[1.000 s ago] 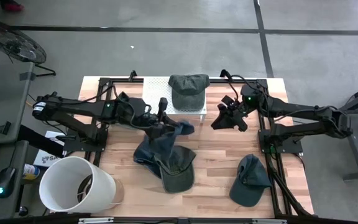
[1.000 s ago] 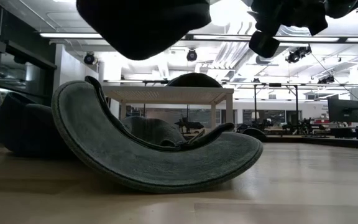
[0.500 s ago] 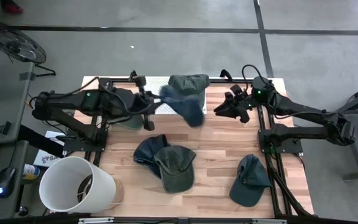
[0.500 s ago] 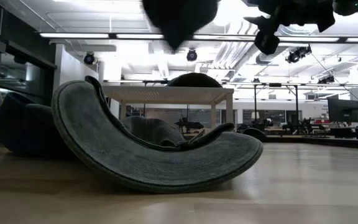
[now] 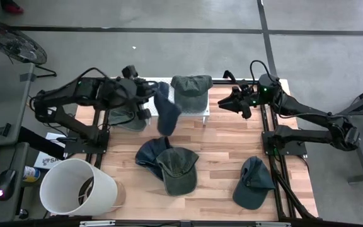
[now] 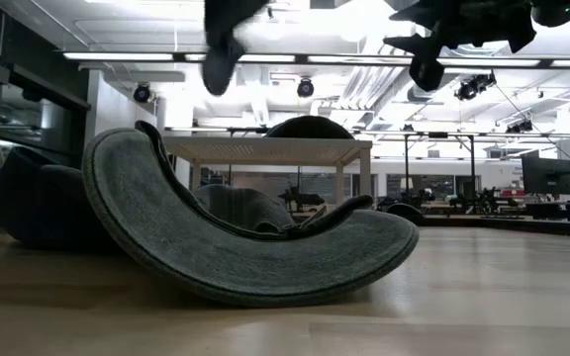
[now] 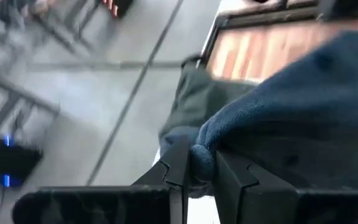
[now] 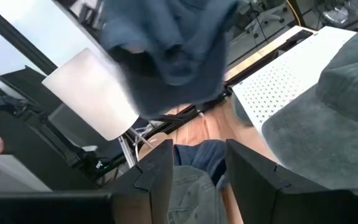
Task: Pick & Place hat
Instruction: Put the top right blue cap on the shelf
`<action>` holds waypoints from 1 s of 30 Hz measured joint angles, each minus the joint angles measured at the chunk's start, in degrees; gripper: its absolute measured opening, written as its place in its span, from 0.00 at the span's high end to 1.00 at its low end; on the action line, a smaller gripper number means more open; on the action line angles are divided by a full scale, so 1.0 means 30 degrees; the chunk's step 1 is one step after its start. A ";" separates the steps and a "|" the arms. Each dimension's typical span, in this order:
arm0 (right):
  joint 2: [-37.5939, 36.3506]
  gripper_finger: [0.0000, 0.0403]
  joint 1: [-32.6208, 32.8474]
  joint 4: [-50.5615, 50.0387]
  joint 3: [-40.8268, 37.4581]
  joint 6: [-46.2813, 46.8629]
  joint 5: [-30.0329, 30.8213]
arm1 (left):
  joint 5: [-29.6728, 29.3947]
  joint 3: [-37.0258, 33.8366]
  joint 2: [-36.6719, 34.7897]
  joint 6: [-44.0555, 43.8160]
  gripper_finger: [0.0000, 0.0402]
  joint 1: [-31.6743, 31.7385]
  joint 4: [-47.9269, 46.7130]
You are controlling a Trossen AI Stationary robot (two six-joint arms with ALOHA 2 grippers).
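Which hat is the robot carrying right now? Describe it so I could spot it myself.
Start at the white perforated stand at the table's far edge, where a green hat rests. Just left of that, a blue hat dangles in the air, pinched in the left gripper. It is the only hat off the table.
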 joint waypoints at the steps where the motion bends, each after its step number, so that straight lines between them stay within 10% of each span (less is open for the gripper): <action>1: 0.0000 0.66 0.0000 0.0000 0.0000 -0.0121 -0.0008 | 0.0033 0.0136 0.0207 -0.0448 0.91 0.0310 0.0020; 14: -0.1022 0.66 -0.0478 -0.0742 -0.0007 -0.1237 -0.0140 | 0.2828 0.0144 0.2280 -0.3751 0.91 0.3717 -0.2384; 30: -0.1894 0.66 -0.0636 -0.2073 -0.0007 -0.2380 -0.0119 | 0.1579 0.3789 0.2351 -0.5515 0.91 0.3870 -0.5780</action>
